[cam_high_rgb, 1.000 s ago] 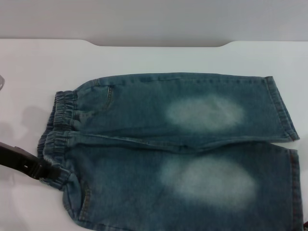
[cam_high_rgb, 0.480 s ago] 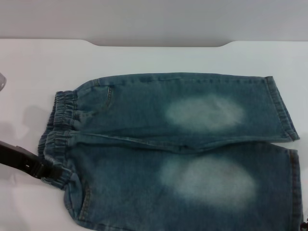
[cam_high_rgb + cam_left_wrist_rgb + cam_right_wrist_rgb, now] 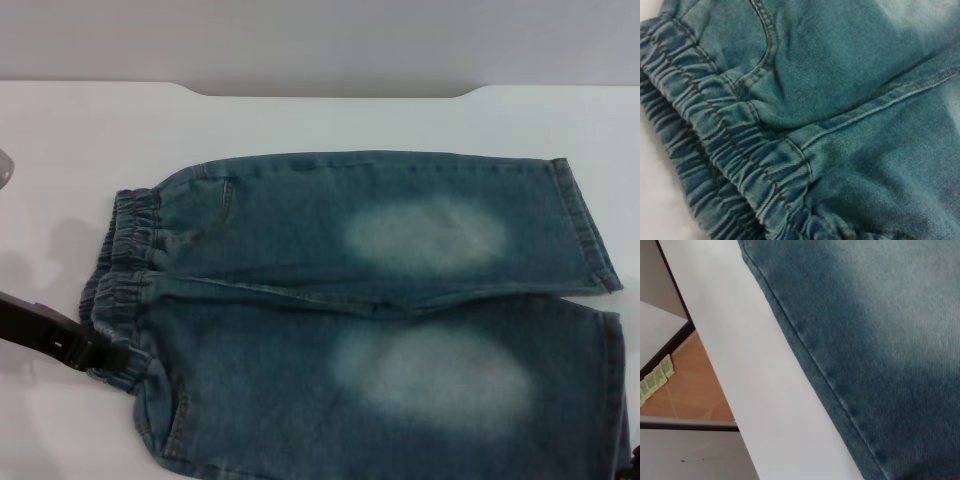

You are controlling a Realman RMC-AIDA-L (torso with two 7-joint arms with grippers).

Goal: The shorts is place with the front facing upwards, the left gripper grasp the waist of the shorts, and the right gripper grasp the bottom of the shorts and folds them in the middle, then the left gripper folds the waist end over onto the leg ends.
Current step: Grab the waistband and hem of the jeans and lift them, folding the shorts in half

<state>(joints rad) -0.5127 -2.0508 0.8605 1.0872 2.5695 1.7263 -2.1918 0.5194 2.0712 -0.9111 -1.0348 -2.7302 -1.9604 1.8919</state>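
Observation:
The shorts (image 3: 380, 300) lie flat and front up on the white table (image 3: 300, 120), with a pale oval on each leg. In the head view the gathered waist (image 3: 125, 260) is at the left and the two leg hems (image 3: 590, 230) are at the right. My left gripper (image 3: 95, 352) is a black clamp touching the near corner of the waistband. The left wrist view is filled by the elastic waistband (image 3: 715, 150) and a pocket seam. My right gripper (image 3: 632, 466) shows only as a dark tip by the near leg's hem. The right wrist view shows a stitched denim edge (image 3: 810, 355).
The table's front edge (image 3: 740, 405) runs close beside the shorts in the right wrist view, with brown floor (image 3: 695, 385) beyond it. A grey wall (image 3: 320, 40) rises behind the table. Bare white tabletop surrounds the shorts at the far side and left.
My left gripper has stayed still at the waistband corner, and the gathered fabric there looks unchanged. The rest of the shorts lie as before.

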